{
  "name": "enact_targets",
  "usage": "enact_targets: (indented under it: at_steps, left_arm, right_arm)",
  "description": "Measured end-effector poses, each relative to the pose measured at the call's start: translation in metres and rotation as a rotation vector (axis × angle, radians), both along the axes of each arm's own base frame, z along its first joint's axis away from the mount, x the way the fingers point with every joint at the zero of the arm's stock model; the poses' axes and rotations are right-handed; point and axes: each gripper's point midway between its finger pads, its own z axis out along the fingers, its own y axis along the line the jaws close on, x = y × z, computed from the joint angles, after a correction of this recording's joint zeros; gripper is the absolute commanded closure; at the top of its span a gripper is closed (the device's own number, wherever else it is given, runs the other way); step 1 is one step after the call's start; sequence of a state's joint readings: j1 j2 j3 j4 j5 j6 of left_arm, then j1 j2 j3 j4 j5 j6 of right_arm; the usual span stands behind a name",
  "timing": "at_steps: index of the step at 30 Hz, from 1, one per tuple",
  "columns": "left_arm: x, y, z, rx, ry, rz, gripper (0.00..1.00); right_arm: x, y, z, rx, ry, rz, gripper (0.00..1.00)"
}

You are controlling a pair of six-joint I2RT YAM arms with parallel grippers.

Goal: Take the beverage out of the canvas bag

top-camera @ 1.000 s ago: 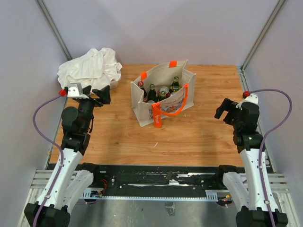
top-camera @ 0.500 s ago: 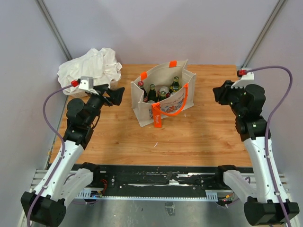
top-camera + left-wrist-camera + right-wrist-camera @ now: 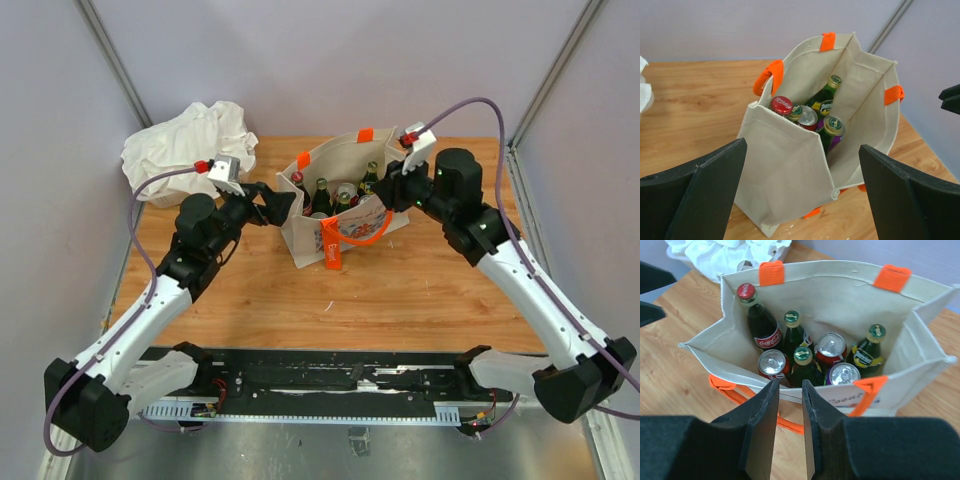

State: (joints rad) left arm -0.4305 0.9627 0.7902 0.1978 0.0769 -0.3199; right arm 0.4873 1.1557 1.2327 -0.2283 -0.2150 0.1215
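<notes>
The canvas bag [image 3: 345,205] stands upright and open-mouthed on the far middle of the wooden table [image 3: 420,290], with one gripper at each end. Inside it the drinks are packed close together. At the left end stands a dark Coca-Cola bottle [image 3: 762,325], its red cap and red label both carrying the white script. At the right end is a green Perrier bottle [image 3: 867,355]; the left wrist view shows the name on its yellow-green label. Two more green bottles [image 3: 791,335] stand between them, their cap print too small to read, along with three cans [image 3: 830,346] showing silver tops. Dark lettering on the bag's near outer wall is cut off by the rim and cannot be read. Nor can the white lettering on the hanging orange strap [image 3: 330,245].

The left gripper [image 3: 272,200] hangs just beside the bag's left end with its jaws spread wide and nothing between them. The right gripper [image 3: 789,385] sits above the bag's right rim with its jaws drawn almost together — only a thin slit between them, holding nothing. A white cloth bundle [image 3: 190,140] lies in the far left corner.
</notes>
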Motion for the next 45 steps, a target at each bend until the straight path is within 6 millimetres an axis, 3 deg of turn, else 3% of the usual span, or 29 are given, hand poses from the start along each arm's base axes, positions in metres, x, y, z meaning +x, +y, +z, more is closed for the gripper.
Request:
enact_targets:
  at_steps: [3, 8, 20, 23, 25, 28, 33, 45]
  left_arm:
    - [0.008, -0.002, -0.01, 0.019, 0.029, 0.014, 0.0]
    - [0.021, -0.009, -0.011, 0.03, 0.044, 0.023, 0.01]
    - [0.021, -0.042, -0.041, 0.087, 0.113, -0.025, 0.01]
    - [0.021, -0.044, -0.05, 0.103, 0.133, -0.021, 0.1]
    - [0.022, -0.042, -0.055, 0.115, 0.146, -0.007, 0.24]
    - [0.022, -0.038, -0.066, 0.129, 0.171, 0.016, 0.32]
    - [0.016, -0.034, -0.071, 0.123, 0.181, 0.026, 0.34]
    - [-0.004, -0.033, -0.109, 0.111, 0.284, 0.0, 0.44]
  right_arm:
    - [0.001, 0.022, -0.006, -0.027, 0.008, 0.054, 0.74]
    - [0.006, 0.047, -0.013, -0.06, 0.011, 0.111, 0.74]
    - [0.014, 0.066, -0.035, -0.09, 0.049, 0.148, 0.74]
    - [0.012, 0.068, -0.037, -0.083, 0.053, 0.157, 0.74]
    - [0.011, 0.069, -0.043, -0.084, 0.062, 0.159, 0.74]
    - [0.009, 0.068, -0.056, -0.093, 0.09, 0.158, 0.75]
    - [0.004, 0.065, -0.083, -0.11, 0.146, 0.155, 0.75]
    - [-0.019, 0.055, -0.117, -0.117, 0.215, 0.136, 0.77]
